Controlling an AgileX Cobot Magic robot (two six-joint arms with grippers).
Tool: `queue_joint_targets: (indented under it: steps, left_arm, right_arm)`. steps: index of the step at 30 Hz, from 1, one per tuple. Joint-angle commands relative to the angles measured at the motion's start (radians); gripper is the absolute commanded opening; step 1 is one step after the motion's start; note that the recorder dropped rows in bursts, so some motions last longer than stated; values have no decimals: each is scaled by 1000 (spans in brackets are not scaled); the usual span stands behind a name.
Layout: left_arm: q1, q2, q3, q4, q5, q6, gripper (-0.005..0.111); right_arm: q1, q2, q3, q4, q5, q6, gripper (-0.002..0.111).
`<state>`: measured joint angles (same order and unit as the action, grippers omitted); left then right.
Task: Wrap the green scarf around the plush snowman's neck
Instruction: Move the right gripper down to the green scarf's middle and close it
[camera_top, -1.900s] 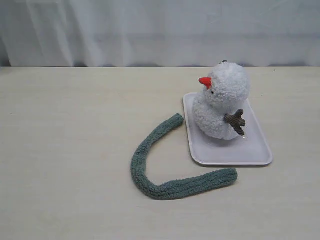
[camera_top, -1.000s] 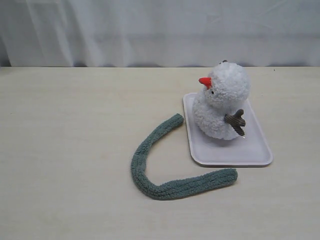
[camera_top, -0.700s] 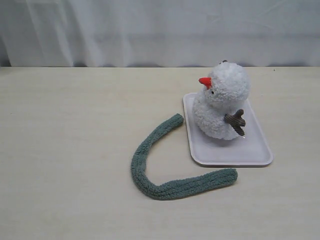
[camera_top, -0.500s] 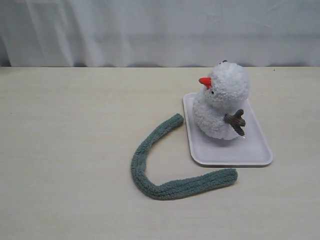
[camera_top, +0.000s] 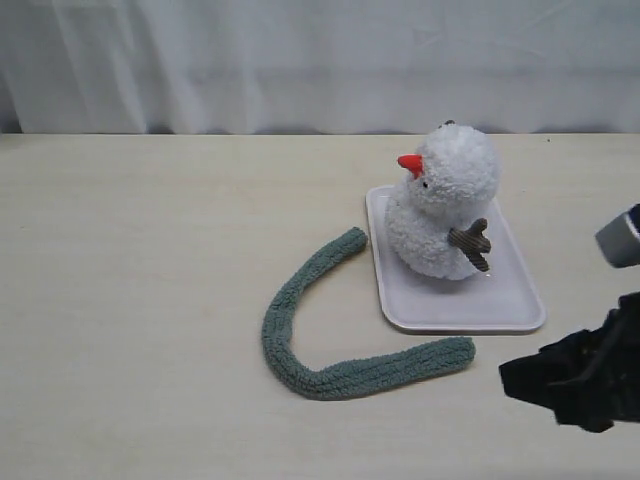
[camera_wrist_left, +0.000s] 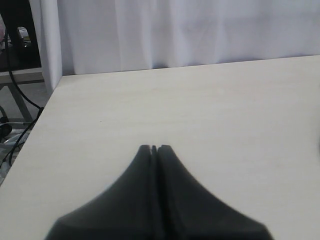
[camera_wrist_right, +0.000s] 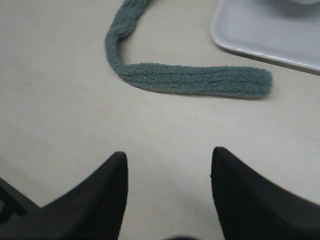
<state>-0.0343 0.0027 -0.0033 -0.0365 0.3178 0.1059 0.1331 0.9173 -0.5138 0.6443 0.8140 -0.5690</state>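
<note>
The green scarf (camera_top: 330, 330) lies on the table in a loose U, one end by the tray, the other near its front corner; the right wrist view shows the green scarf (camera_wrist_right: 195, 79) ahead of the fingers. The plush snowman (camera_top: 445, 205) sits upright on the white tray (camera_top: 460, 310), orange nose pointing left, its neck (camera_top: 418, 195) bare. My right gripper (camera_top: 515, 375) comes in at the lower right, open, empty, a short way from the scarf's near end; in its own view the right gripper (camera_wrist_right: 170, 157) hovers over bare table. My left gripper (camera_wrist_left: 155, 148) is shut, empty, facing the table's far side.
A white curtain (camera_top: 320, 60) hangs behind the table. The left wrist view shows the table's edge (camera_wrist_left: 35, 125) with cables and a frame leg beyond it. The tray's corner (camera_wrist_right: 235, 45) lies past the scarf in the right wrist view.
The right arm has entered the exterior view at the lower right, where nothing showed before. Scarf, snowman and tray have not moved.
</note>
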Motion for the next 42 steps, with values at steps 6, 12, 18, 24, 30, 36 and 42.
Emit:
queue_joint_targets:
  steps: [6,12,18,24,30,36,42]
  left_arm:
    - [4,-3,3,-2,-9,-6,0]
    - [4,-3,3,-2,-9,-6,0]
    - [4,-3,3,-2,-9,-6,0]
    - [4,-3,3,-2,-9,-6,0]
    - [4,-3,3,-2,-9,-6,0]
    - [4,-3,3,-2,-9,-6,0]
    - [4,-3,3,-2,-9,-6,0]
  right_arm:
    - [426,148,1,17,-387,16,49]
    - [604,351,-96,-62,-526,69,56]
    - [612,572,-271,-213,-518,186,56]
    - [612,764,-433,-295,-469,236,56]
    - [612,931,-524,-320,-450,253,56]
    - [612,1040,-598,-356,-410,257,56]
    - [612,1080,-656,-644,-358,523,56]
